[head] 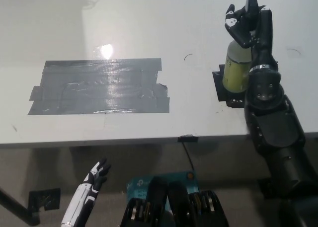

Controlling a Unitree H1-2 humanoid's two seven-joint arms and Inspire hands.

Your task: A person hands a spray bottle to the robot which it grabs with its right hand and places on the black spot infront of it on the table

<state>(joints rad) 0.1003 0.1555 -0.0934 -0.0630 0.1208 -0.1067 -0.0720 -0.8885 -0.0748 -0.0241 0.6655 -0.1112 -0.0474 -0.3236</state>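
Nearest, at seven o'clock below the table edge, the robot's white left hand (93, 181) hangs idle with its fingers spread, holding nothing. On the white table (149, 28), a wide patch of grey tape (99, 87) lies at ten o'clock. At two o'clock, the spray bottle (236, 68) stands about upright on a small black spot (222, 85); its lower body is yellow-green, its upper part pale and translucent. Just beyond, the black right hand (246, 21) sits at the bottle's top with fingers partly splayed; I cannot tell whether it grips the bottle.
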